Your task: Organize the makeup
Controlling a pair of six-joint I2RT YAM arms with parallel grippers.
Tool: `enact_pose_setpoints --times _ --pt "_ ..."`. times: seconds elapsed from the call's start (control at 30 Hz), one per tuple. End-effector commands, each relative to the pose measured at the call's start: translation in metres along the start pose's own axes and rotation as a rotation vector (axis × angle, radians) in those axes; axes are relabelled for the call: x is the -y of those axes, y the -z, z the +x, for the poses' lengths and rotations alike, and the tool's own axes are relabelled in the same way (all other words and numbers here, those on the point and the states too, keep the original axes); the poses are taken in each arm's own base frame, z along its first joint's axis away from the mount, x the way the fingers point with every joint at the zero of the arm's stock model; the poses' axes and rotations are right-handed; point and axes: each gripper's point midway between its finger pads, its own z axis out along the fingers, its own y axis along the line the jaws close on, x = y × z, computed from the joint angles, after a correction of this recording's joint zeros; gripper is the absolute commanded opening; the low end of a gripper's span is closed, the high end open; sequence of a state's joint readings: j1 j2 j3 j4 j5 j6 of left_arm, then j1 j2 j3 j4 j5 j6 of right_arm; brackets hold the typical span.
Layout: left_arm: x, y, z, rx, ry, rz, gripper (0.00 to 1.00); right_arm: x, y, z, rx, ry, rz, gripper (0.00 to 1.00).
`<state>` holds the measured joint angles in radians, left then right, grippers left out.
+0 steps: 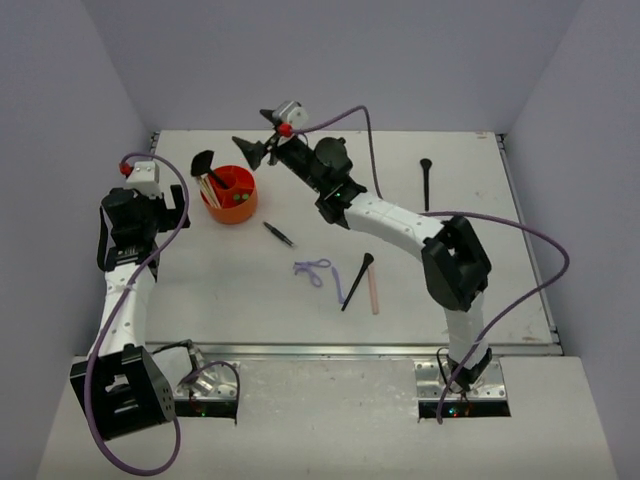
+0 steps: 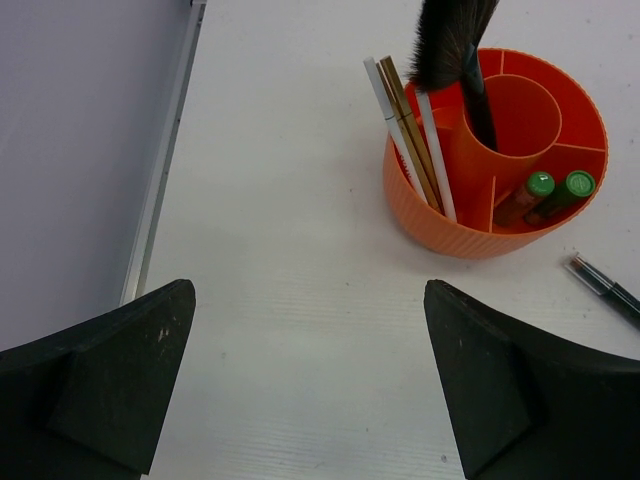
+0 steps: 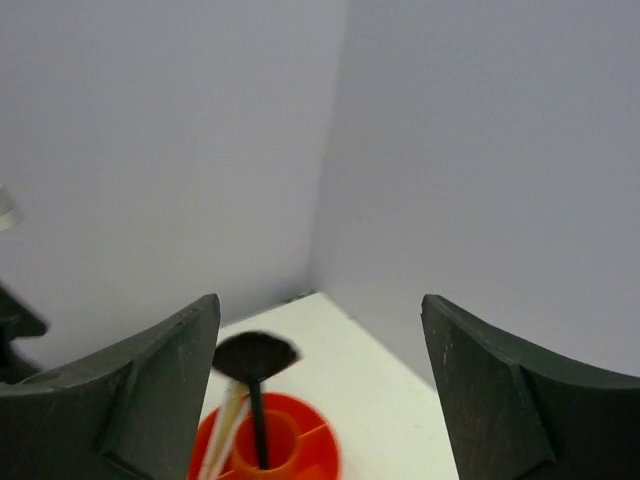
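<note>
Flared black brush (image 2: 455, 40) upright in the centre well of the orange divided tub (image 2: 450, 225), near the table's (image 1: 480, 280) far left corner.
The left wrist and top views show pale sticks (image 2: 403, 110) and green tubes (image 2: 540, 185) in outer compartments. Only the top view shows the lilac looped tool (image 1: 312, 270), pink stick (image 1: 374, 290) and second brush (image 1: 357, 281) mid-table. The dark pencil (image 2: 605, 285) lies near the tub. The left gripper (image 2: 310, 380) and right gripper (image 3: 320, 390) both gape, empty.
</note>
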<state>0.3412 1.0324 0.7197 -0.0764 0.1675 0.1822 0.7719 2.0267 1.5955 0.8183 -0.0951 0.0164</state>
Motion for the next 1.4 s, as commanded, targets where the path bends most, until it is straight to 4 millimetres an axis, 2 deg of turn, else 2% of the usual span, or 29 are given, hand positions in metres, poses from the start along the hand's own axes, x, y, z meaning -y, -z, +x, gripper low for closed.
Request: enact_pose_setpoints --times 0.0,0.07,0.1,0.17,0.23,0.27,0.37,0.47,0.5,0.53,0.63,0.73,0.8,0.9,0.97,1.1,1.17,1.2,1.27,1.3,1.37 --pt "0.003 0.006 -0.021 0.075 -0.013 0.021 0.96 0.142 0.080 0.060 -0.523 0.053 0.373 0.86" --pt "0.004 0.006 -0.022 0.076 -0.012 0.026 0.96 0.202 0.142 0.099 -0.775 0.021 0.556 0.92" --pt "0.004 0.006 -0.022 0.076 -0.012 0.026 0.96 0.219 0.163 0.104 -0.847 0.013 0.596 0.92" --pt "0.004 0.006 -0.022 0.075 -0.012 0.029 0.96 0.254 0.216 0.138 -0.999 -0.045 0.711 0.99" --pt "0.005 0.006 -0.022 0.075 -0.011 0.033 0.96 0.278 0.261 0.166 -1.106 -0.149 0.787 0.99" --pt "0.005 0.006 -0.022 0.073 -0.009 0.034 0.96 0.286 0.277 0.177 -1.141 -0.201 0.812 0.99" --pt "0.005 0.005 -0.021 0.067 -0.008 0.035 0.96 0.302 0.303 0.201 -1.194 -0.317 0.851 0.99" --pt "0.005 0.005 -0.019 0.061 -0.009 0.034 0.96 0.320 0.322 0.215 -1.229 -0.331 0.903 0.99" --pt "0.005 0.006 -0.019 0.061 -0.011 0.032 0.96 0.324 0.332 0.226 -1.255 -0.334 0.920 0.99" --pt "0.005 0.006 -0.019 0.061 -0.011 0.032 0.96 0.329 0.335 0.226 -1.257 -0.335 0.929 0.99" --pt "0.005 0.005 -0.019 0.060 -0.010 0.036 0.96 0.338 0.359 0.244 -1.312 -0.338 0.972 0.99" --pt "0.006 0.004 -0.017 0.057 -0.009 0.041 0.96 0.338 0.371 0.257 -1.356 -0.328 0.967 0.95" --pt "0.006 0.002 -0.017 0.054 -0.009 0.040 0.96 0.330 0.380 0.274 -1.408 -0.344 0.943 0.90" --pt "0.005 0.002 -0.016 0.049 -0.007 0.038 0.96 0.325 0.390 0.288 -1.451 -0.361 0.935 0.83" --pt "0.005 0.003 -0.016 0.051 -0.007 0.037 0.96 0.322 0.399 0.295 -1.467 -0.389 0.938 0.70" --pt "0.004 0.004 -0.018 0.059 -0.011 0.033 0.96 0.321 0.412 0.301 -1.482 -0.429 0.952 0.57" --pt "0.005 0.005 -0.019 0.060 -0.011 0.036 0.96 0.321 0.417 0.301 -1.488 -0.445 0.948 0.47" --pt "0.005 0.004 -0.019 0.059 -0.011 0.038 0.96 0.319 0.417 0.301 -1.490 -0.456 0.938 0.40" --pt "0.005 0.004 -0.019 0.059 -0.010 0.038 0.96 0.318 0.420 0.300 -1.498 -0.465 0.927 0.11" --pt "0.005 0.004 -0.019 0.058 -0.009 0.038 0.96 0.317 0.420 0.300 -1.504 -0.463 0.921 0.03" --pt "0.005 0.005 -0.020 0.057 -0.009 0.039 0.96 0.316 0.419 0.296 -1.504 -0.456 0.895 0.00"
